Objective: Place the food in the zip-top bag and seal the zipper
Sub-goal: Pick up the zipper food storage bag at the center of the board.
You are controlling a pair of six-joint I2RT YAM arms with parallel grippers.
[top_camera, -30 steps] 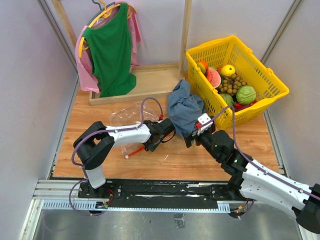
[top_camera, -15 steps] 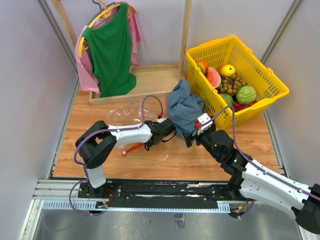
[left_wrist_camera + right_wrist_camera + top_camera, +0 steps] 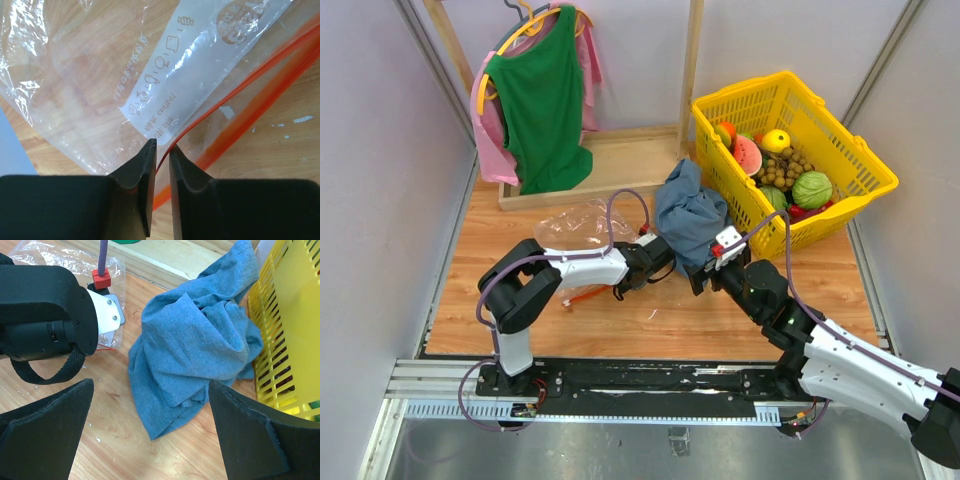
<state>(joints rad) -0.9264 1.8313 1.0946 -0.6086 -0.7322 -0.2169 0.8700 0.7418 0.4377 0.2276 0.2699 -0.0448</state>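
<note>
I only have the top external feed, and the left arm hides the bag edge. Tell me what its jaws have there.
Observer: In the left wrist view, one lip of the zipper runs into a narrow gap between the left jaws; not quite clamped.
Operator: Report the bag's mouth.
Observer: The zip-top bag is unsealed: two red-orange strips spread apart near the jaws.
Operator: Check the right jaws.
Observer: Wide open, holding nothing, facing the blue cloth.

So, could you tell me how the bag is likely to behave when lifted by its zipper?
Probably floppy: the bag is thin, crinkled film, so it would likely sag below the zipper, which sits in the left hand. It is likely very light, and perhaps slippery, given its glossy surface.
</note>
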